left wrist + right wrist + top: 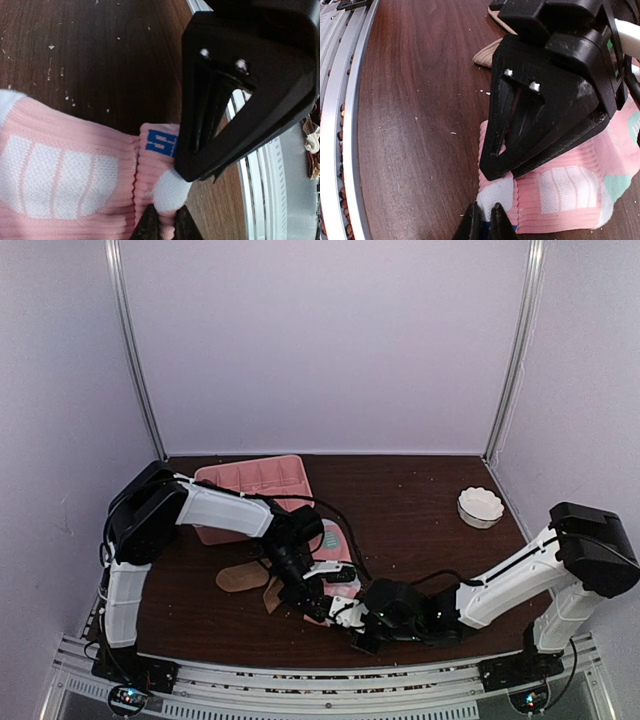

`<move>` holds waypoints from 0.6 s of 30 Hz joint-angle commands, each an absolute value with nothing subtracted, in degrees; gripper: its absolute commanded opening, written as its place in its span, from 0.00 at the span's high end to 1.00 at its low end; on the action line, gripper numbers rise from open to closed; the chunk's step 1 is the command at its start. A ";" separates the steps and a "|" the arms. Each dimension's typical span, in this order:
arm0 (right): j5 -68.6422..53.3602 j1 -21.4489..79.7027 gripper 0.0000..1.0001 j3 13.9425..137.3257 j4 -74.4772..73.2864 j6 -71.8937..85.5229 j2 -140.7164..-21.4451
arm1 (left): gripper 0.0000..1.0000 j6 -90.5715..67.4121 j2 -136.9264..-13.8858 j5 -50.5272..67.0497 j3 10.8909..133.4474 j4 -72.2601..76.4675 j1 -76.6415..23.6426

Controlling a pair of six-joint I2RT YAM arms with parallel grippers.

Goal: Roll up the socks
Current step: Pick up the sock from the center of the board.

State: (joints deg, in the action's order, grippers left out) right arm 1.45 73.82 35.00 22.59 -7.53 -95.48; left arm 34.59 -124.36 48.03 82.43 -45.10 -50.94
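Evidently rolling is just starting: left pincer (166,219) and right pincer (484,216) each clamp one end of the pink sock (570,210), lower centre; next, that end needs turning over snugly.

seen from my remote console: the dark wood table (420,540) carries a pink tray (255,480), a white bowl (480,506), pink socks (335,540) and tan socks (242,577).

Left arm (215,508) and right arm (500,585) meet over the pink sock (335,552), tan sock (243,577) beside.
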 commanded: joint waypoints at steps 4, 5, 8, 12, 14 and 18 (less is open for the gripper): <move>-0.29 72.10 0.92 35.86 21.67 -3.73 -98.26 | 0.85 36.46 -126.33 42.17 81.11 -47.39 -50.54; -0.12 72.01 0.88 35.53 22.08 -3.22 -98.48 | 0.85 36.52 -126.30 42.22 81.12 -47.38 -50.54; 0.74 71.83 0.77 34.87 22.89 -2.28 -98.71 | 0.85 36.63 -126.30 42.26 80.84 -47.37 -50.54; 0.93 71.60 0.79 34.53 23.49 -1.85 -98.55 | 0.85 36.91 -126.30 42.19 80.51 -47.53 -50.54; 0.02 71.38 0.85 34.56 23.44 -1.77 -98.36 | 0.85 36.91 -126.31 42.11 80.51 -47.55 -50.54; -0.65 70.87 0.91 34.82 22.43 -1.20 -98.64 | 0.85 37.22 -126.21 42.60 80.73 -47.77 -50.54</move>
